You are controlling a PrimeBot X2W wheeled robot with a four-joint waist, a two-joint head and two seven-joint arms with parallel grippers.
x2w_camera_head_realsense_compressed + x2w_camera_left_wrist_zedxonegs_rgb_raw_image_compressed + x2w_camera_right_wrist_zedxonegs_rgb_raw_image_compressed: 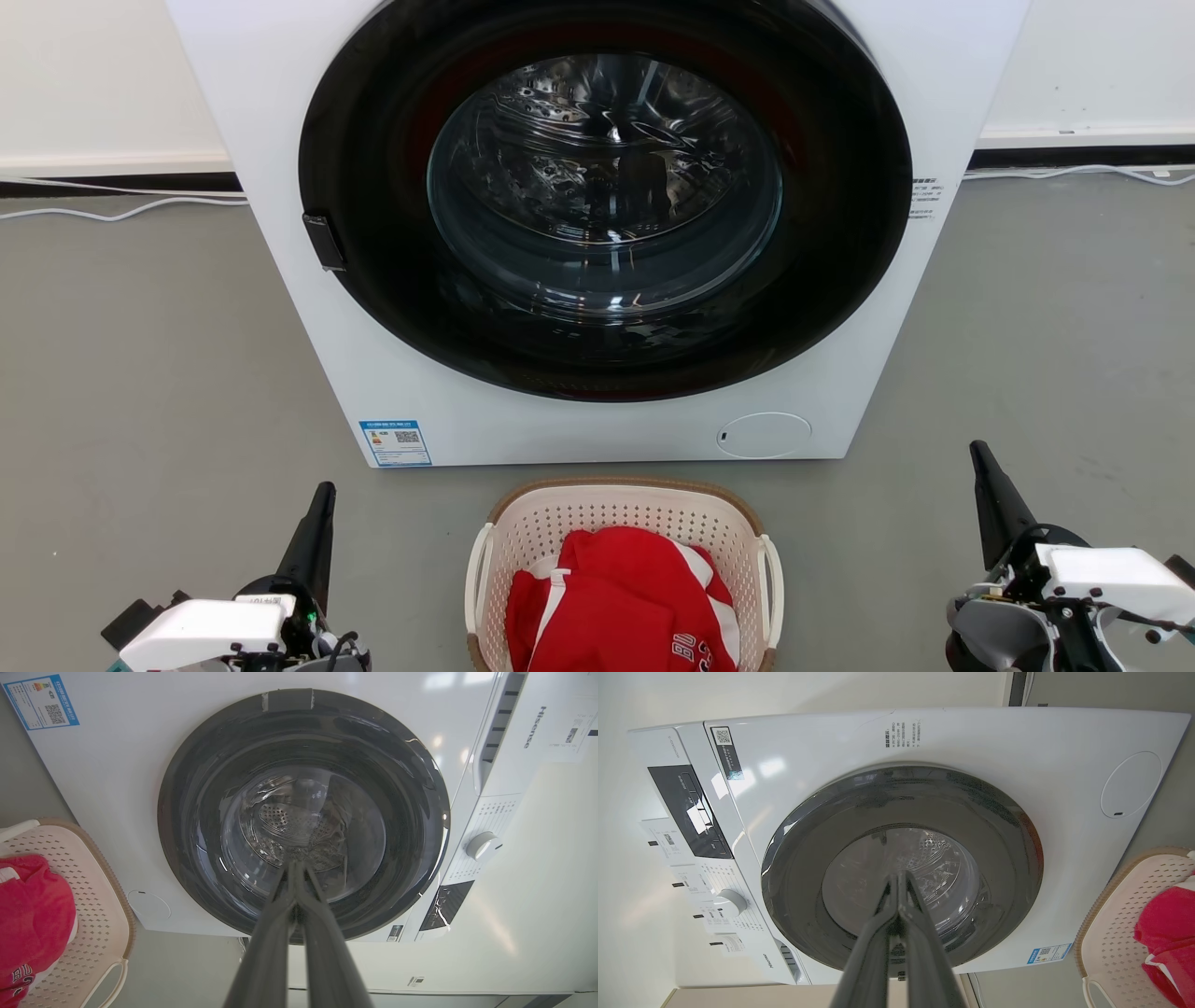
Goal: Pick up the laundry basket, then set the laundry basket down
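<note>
- The laundry basket (624, 515) sits on the grey floor (140, 355). It is near the robot, in the middle, just in front of the big white washer (597, 434).
- Red clothes (621, 597) lie inside the basket.
- Nothing of the job looks done yet. The basket is not lifted, and no gripper touches it. I think this is the very start.
- What is left: reach in to the basket, take hold of it, lift it up, then put it down again.
- The left gripper (319, 511) is at the near left, well apart from the basket's left handle (477, 569). In the left wrist view its two long dark fingers are pressed together at the tips. It is closed and holds nothing.
- The right gripper (986, 471) is at the near right, well apart from the right handle (774, 579). In the right wrist view its fingers meet at the tips too. It is closed and empty.
- Both grippers point away, toward the washer, with the basket between them.
- I think each gripper will have to open first, then move in to the white handle on its own side.
</note>
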